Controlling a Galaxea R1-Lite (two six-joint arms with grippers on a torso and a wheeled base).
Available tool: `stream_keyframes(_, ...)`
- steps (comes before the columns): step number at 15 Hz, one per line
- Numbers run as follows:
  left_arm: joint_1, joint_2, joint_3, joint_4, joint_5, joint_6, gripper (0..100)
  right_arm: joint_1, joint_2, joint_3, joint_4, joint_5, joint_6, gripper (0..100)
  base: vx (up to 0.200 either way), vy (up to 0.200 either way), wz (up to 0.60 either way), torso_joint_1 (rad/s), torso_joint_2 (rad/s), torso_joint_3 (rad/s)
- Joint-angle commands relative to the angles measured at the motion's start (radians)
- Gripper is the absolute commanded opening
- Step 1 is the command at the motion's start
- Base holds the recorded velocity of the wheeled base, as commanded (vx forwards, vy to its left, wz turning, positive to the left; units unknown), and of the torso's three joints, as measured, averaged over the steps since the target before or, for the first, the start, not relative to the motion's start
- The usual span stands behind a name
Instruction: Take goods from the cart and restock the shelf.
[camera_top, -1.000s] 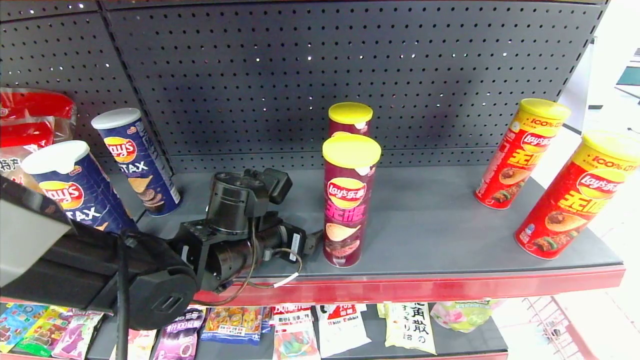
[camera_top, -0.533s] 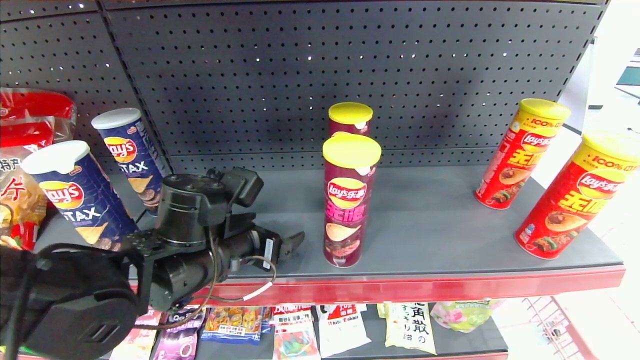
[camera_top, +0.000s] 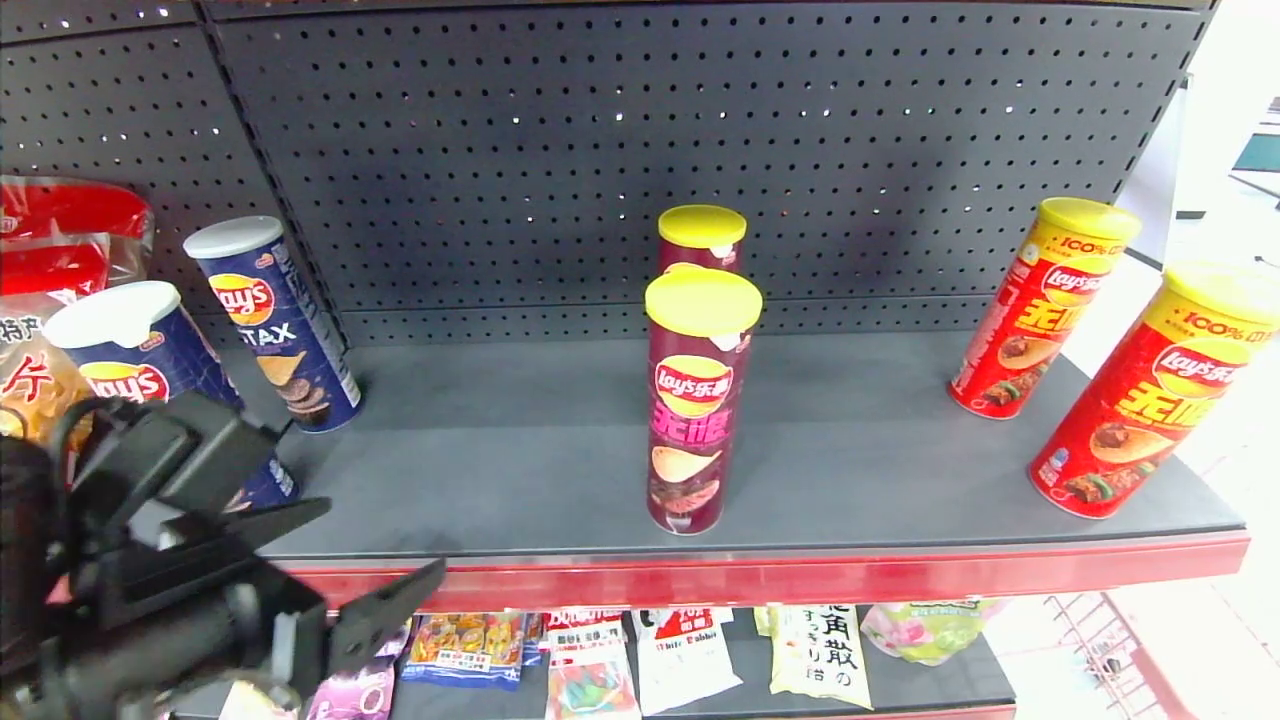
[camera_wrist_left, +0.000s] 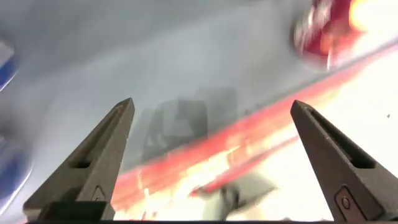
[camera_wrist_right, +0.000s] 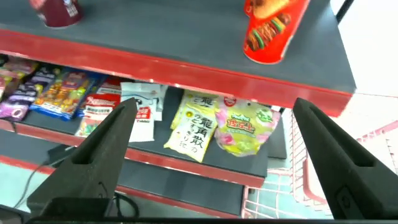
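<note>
Two maroon chip cans with yellow lids stand upright mid-shelf, the front maroon can (camera_top: 692, 410) close to the shelf's red edge (camera_top: 800, 577) and the rear one (camera_top: 701, 238) behind it. My left gripper (camera_top: 378, 540) hangs open and empty at the lower left, in front of the shelf edge and well left of the front can. In the left wrist view its open fingers (camera_wrist_left: 211, 112) frame the blurred shelf edge. My right gripper (camera_wrist_right: 214, 106) is open and empty below the shelf level, facing the lower shelf, with a red can (camera_wrist_right: 270, 28) above it.
Two red cans (camera_top: 1040, 305) (camera_top: 1150, 390) stand at the shelf's right end. Two blue cans (camera_top: 270, 320) (camera_top: 130, 355) and red snack bags (camera_top: 60, 240) are on the left. Snack bags (camera_wrist_right: 199, 127) line the lower shelf. A red wire frame (camera_top: 1090, 640) sits at the lower right.
My left arm has drawn back from beside the front maroon can, moving left and toward me past the shelf's front edge. The cans have not moved.
</note>
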Motion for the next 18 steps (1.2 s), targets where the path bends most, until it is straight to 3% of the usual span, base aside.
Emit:
stream_keyframes(1,0.001,-0.373,-0.078,0.363,0.061,0.001,100,-0.023,-0.044,0.008,-0.001,-0.013,-0.003,100,0.0,0.0,0.0,0.0,0.0,0.0)
stream_keyframes(2,0.003,-0.423,-0.101,0.463,0.101,0.001,100,-0.037,-0.046,0.013,0.001,-0.017,-0.003,100,0.0,0.0,0.0,0.0,0.0,0.0)
stream_keyframes(3,0.004,-0.508,-0.114,0.584,0.196,0.001,100,-0.066,-0.049,0.031,-0.001,-0.019,-0.004,100,0.0,0.0,0.0,0.0,0.0,0.0)
stream_keyframes(4,0.023,-0.549,-0.114,0.624,0.245,0.001,100,-0.086,-0.053,0.036,0.001,-0.017,-0.004,100,0.0,0.0,0.0,0.0,0.0,0.0)
stream_keyframes(5,0.078,-0.569,-0.119,0.646,0.264,0.001,100,-0.103,-0.058,0.041,0.001,-0.017,-0.004,100,0.0,0.0,0.0,0.0,0.0,0.0)
stream_keyframes(6,0.138,-0.574,-0.124,0.652,0.264,0.001,100,-0.112,-0.061,0.045,0.001,-0.017,-0.004,100,0.0,0.0,0.0,0.0,0.0,0.0)
stream_keyframes(7,0.251,-0.572,-0.124,0.653,0.262,0.003,100,-0.124,-0.075,0.055,0.001,-0.016,-0.004,100,0.0,0.0,0.0,0.0,0.0,0.0)
stream_keyframes(8,0.283,-0.577,-0.124,0.653,0.261,0.004,100,-0.127,-0.081,0.064,0.002,-0.016,-0.004,100,0.0,0.0,0.0,0.0,0.0,0.0)
stream_keyframes(13,0.288,-0.67,-0.081,0.653,0.23,0.004,100,-0.129,-0.102,0.087,0.002,-0.016,-0.009,100,0.0,0.0,0.0,0.0,0.0,0.0)
stream_keyframes(16,0.286,-0.893,0.045,0.627,0.054,0.007,100,-0.127,-0.125,0.119,0.002,-0.014,-0.009,100,0.0,0.0,0.0,0.0,0.0,0.0)
stream_keyframes(18,0.289,-1.006,0.111,0.63,0.069,0.027,100,-0.127,-0.148,0.162,-0.005,-0.019,-0.006,100,0.0,0.0,0.0,0.0,0.0,0.0)
